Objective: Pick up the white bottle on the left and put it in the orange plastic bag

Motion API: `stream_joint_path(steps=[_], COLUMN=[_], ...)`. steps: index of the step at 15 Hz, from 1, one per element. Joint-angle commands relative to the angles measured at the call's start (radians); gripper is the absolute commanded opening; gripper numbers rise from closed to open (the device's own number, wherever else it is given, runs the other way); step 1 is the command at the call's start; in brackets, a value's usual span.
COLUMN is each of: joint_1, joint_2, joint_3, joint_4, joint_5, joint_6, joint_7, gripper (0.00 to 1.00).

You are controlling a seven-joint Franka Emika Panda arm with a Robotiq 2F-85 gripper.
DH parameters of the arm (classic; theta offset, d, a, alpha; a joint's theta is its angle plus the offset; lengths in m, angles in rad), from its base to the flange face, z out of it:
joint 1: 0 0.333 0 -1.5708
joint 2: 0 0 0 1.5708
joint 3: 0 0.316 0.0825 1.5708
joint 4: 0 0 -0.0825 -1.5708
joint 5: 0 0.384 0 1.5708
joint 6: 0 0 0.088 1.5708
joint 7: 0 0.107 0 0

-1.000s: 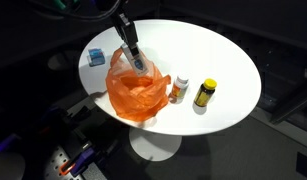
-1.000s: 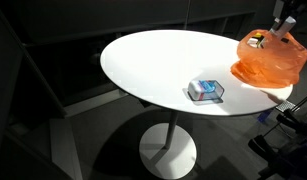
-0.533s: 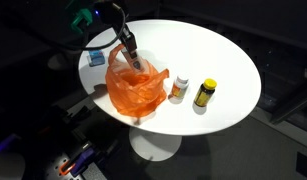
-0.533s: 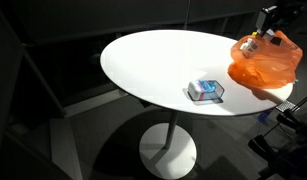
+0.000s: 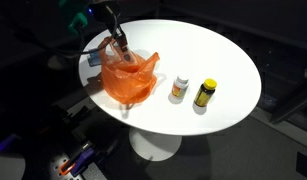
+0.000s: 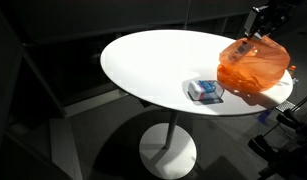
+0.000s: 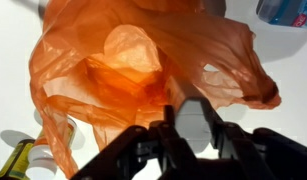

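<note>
Gripper (image 5: 120,48) sits in mouth of orange plastic bag (image 5: 131,80) at table (image 5: 218,50) edge nearest arm. Claw looks narrow, can't tell if it's pinching film. White bottle (image 5: 179,88) held in claw, in bag mouth; another upright near front edge btw bag and yellow bottle (image 5: 204,93). Judgement: should lower held bottle into bag, then release it.

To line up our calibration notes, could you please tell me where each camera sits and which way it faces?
Exterior view: high up, looking down on the round white table; the arm enters top left, with the gripper at the orange plastic bag.
Exterior view: lower, off to one side, looking across the table past the blue box; the arm shows top right.
Wrist view: looks down past the gripper's fingers into the bag.
Shared: all three show the bag.
</note>
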Motion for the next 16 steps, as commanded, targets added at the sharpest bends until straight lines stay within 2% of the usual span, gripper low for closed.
stream_joint_path(steps=[1, 5, 16], joint_1=[0.005, 0.005, -0.007], joint_2=[0.016, 0.071, 0.159], joint_3=[-0.002, -0.014, -0.038], joint_4=[0.019, 0.056, 0.189], joint_5=[0.024, 0.042, -0.052], joint_6=[-0.051, -0.142, -0.304], joint_7=[-0.022, -0.031, -0.005], gripper=[0.09, 0.09, 0.09])
